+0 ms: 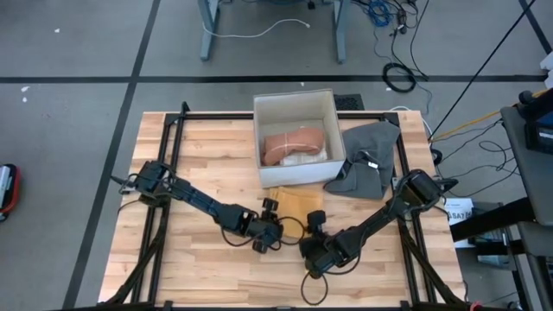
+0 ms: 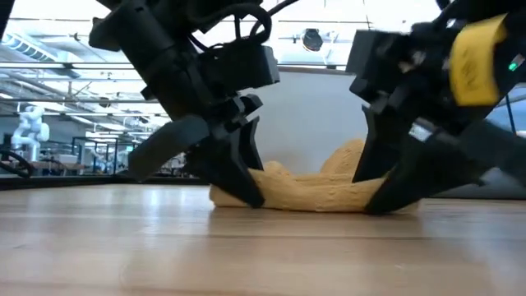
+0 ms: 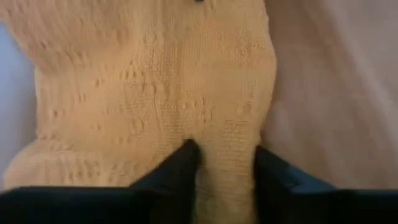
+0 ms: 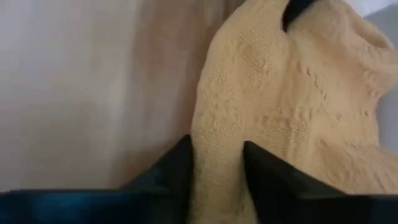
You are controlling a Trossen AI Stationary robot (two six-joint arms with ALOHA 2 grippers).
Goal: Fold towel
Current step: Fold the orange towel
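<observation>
Closing on the near corners of the yellow towel (image 1: pixel 294 204), which lay near the middle of the table (image 1: pixel 173 276), the left gripper (image 3: pixel 225 171) and right gripper (image 4: pixel 216 163) had only thin folds between their fingers, so one corner could slip out when lifted.

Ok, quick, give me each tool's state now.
Left tool: closing on an edge of the yellow knitted cloth towel.
Right tool: closing on the same towel's other near edge.
</observation>
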